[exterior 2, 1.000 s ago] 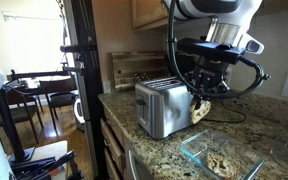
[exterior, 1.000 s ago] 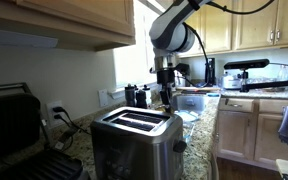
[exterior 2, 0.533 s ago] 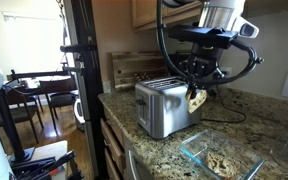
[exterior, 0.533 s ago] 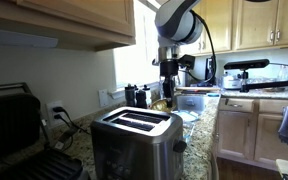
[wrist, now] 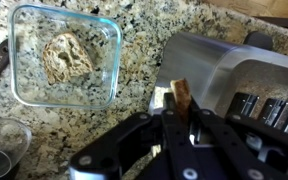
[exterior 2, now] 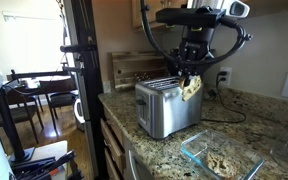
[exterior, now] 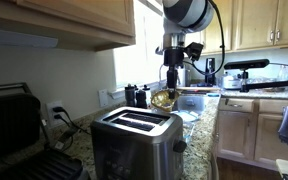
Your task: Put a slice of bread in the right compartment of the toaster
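My gripper [exterior: 165,92] [exterior 2: 189,78] [wrist: 178,104] is shut on a golden-brown slice of bread [exterior: 163,99] [exterior 2: 191,88] [wrist: 180,95], held on edge and hanging in the air. In an exterior view it hangs beside the upper right corner of the brushed-steel toaster [exterior 2: 165,106]. The toaster [exterior: 136,140] has a steel top with two long slots. In the wrist view the toaster [wrist: 234,70] lies to the right, beyond the slice.
A clear glass dish [exterior 2: 220,160] [wrist: 63,66] with another piece of bread [wrist: 69,57] sits on the granite counter [exterior 2: 254,120]. A large black contact grill [exterior: 19,135] stands beside the toaster. Upper cabinets [exterior: 74,20] hang above. A cable [exterior 2: 229,118] runs behind the toaster.
My gripper has risen from low beside the toaster to above its top, carrying the slice of bread up with it.
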`<state>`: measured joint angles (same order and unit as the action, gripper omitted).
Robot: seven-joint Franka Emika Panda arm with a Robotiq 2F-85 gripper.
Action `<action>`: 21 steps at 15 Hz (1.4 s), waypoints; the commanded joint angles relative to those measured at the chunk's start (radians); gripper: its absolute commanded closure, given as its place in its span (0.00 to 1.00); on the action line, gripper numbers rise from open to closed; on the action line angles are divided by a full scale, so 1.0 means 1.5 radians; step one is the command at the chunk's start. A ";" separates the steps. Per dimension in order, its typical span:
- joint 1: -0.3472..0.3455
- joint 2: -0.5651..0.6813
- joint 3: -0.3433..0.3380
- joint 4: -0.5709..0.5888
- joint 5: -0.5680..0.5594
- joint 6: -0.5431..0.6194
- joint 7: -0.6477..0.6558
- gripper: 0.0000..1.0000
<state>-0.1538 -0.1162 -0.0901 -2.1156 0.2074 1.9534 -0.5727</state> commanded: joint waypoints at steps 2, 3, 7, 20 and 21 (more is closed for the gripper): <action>0.022 -0.051 -0.017 -0.035 0.015 0.015 -0.012 0.93; 0.025 -0.054 -0.018 -0.034 0.014 0.015 -0.012 0.93; 0.041 -0.064 -0.012 -0.032 0.010 0.017 -0.009 0.93; 0.116 -0.180 0.035 -0.118 0.008 0.045 0.072 0.93; 0.124 -0.195 0.042 -0.131 0.009 0.046 0.089 0.93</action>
<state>-0.0056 -0.2876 -0.0507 -2.1982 0.2078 1.9826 -0.5165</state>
